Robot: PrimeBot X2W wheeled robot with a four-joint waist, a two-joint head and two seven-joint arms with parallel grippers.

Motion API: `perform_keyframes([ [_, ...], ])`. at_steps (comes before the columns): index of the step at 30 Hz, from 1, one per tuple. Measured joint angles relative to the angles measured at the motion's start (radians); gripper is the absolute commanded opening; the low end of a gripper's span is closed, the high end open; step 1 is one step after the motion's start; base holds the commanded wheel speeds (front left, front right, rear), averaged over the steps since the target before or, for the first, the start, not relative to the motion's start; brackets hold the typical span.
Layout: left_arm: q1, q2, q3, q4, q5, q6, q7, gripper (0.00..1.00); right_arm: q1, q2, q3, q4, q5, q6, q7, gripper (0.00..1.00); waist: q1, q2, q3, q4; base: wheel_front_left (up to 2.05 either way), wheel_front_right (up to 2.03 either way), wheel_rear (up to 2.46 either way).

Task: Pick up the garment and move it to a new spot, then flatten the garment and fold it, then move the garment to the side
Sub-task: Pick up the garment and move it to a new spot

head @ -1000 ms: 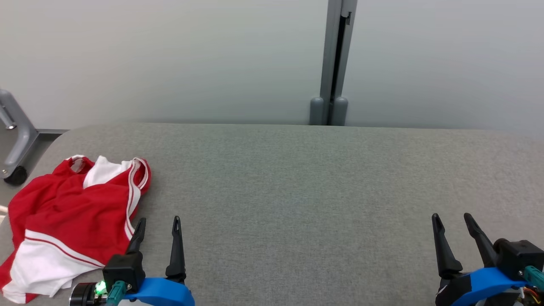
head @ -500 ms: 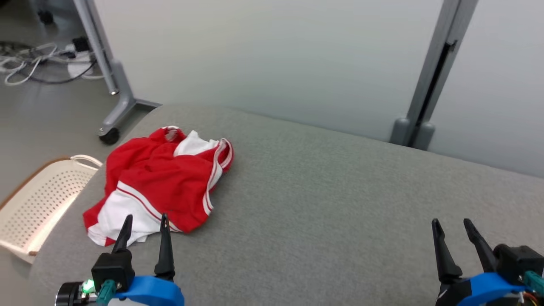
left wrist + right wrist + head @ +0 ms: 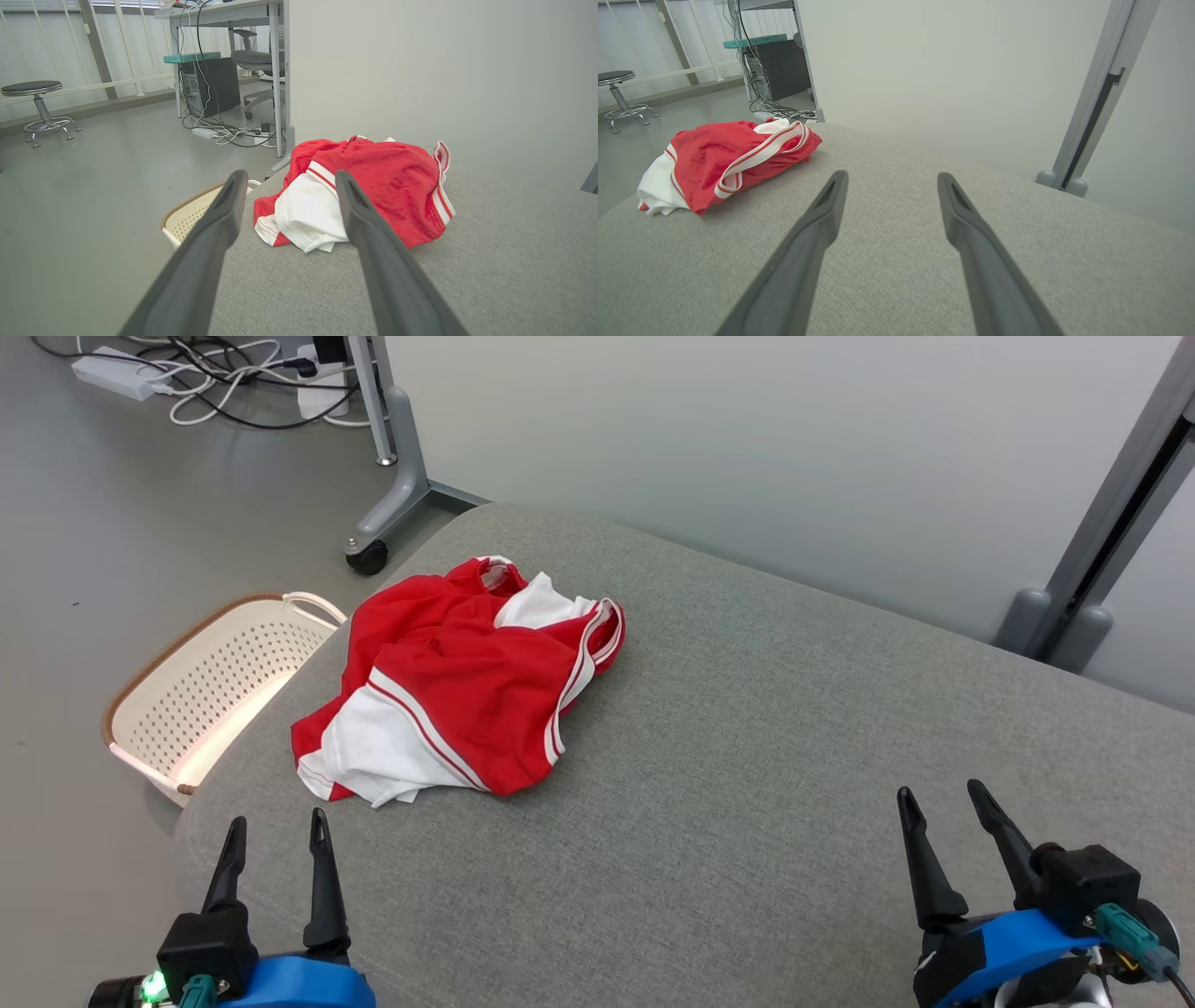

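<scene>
The garment [image 3: 467, 686] is a crumpled red top with white panels and white-striped trim, lying in a heap near the left end of the grey fabric surface [image 3: 766, 756]. It appears again in the left wrist view as the garment [image 3: 383, 186] just beyond the fingers, and in the right wrist view as the garment [image 3: 724, 161] off to the left. My left gripper [image 3: 277, 821] is open at the lower left, short of the garment, with nothing between its fingers. Far from the cloth, at the lower right, my right gripper [image 3: 941, 793] stands open and empty.
A cream perforated basket [image 3: 210, 681] sits on the floor beside the surface's left edge. Behind it are a wheeled grey stand leg [image 3: 387, 495] and cables [image 3: 205, 383] on the floor. A pale partition wall [image 3: 747, 457] with a grey post [image 3: 1102, 541] borders the far side.
The head camera has swung left, so the garment now shows near the picture's centre and the basket and floor have come into view. Both grippers stay open and the garment lies as before.
</scene>
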Motion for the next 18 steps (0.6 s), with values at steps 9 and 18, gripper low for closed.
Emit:
perform_keyframes([
  [9, 0.013, 0.014, 0.012, -0.022, -0.015, 0.011, 0.002, 1.00, -0.020, -0.001, 0.016, 0.026, 0.010, 0.000, -0.005, 1.00, -0.0001, 0.0000, 0.011, 0.007, 0.00, 0.00, 0.00],
  [18, -0.136, 0.067, 0.001, -0.016, -0.051, -0.071, 0.123, 1.00, 0.007, 0.000, -0.013, 0.021, 0.029, 0.000, -0.014, 1.00, -0.0001, 0.0000, 0.011, 0.000, 0.00, 0.00, 0.00],
])
